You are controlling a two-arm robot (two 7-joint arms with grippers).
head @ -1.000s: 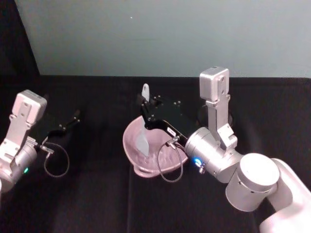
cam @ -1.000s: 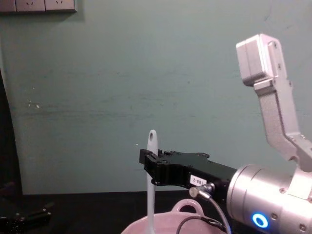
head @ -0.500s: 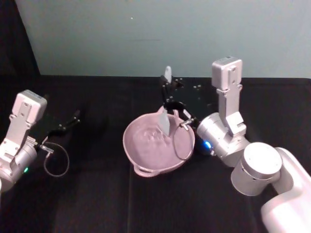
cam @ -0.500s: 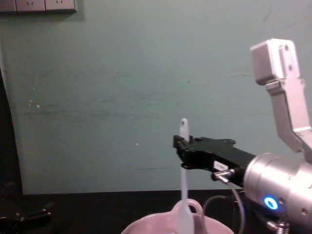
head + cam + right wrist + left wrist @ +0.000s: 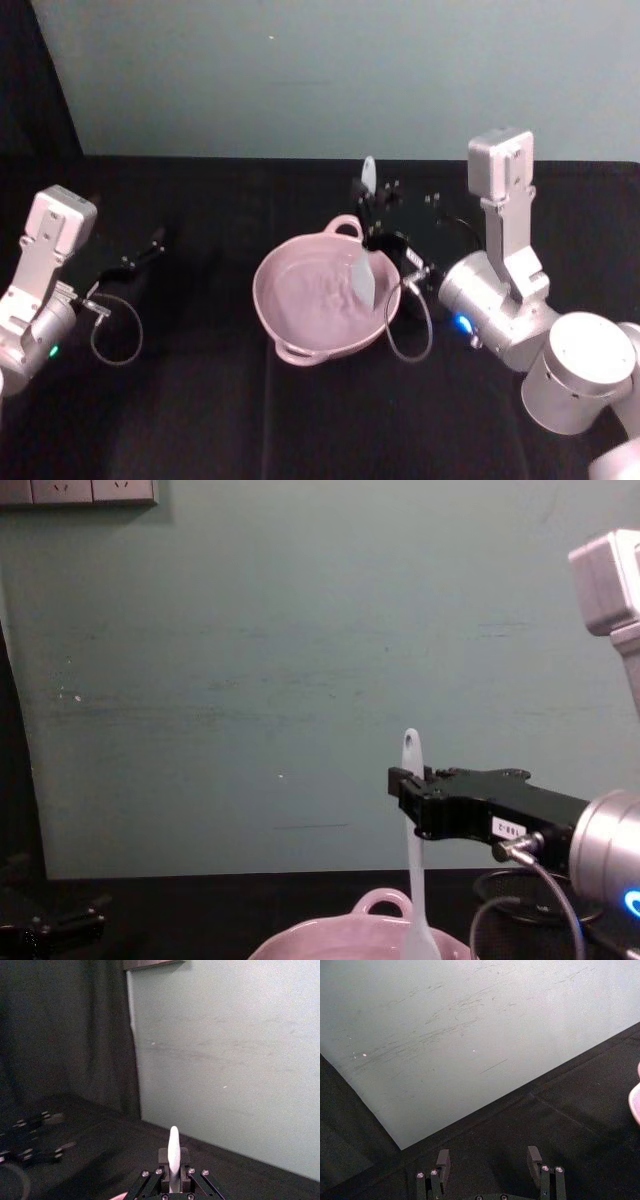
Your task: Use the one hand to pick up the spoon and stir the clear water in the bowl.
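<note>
Two fingers of the right gripper (image 5: 372, 212) are clamped on the upper handle of the spoon (image 5: 362, 278), which is held almost upright. Its paddle head is seen inside the bowl (image 5: 262, 300), close to the right-hand rim. From the chest view the holed end of the handle is seen standing above the jaws. The bowl is set on the black table (image 5: 200, 400), with its loop handle at the far rim. The left gripper (image 5: 488, 1154) is kept far to the left, well apart from the bowl, its fingers spread around nothing.
</note>
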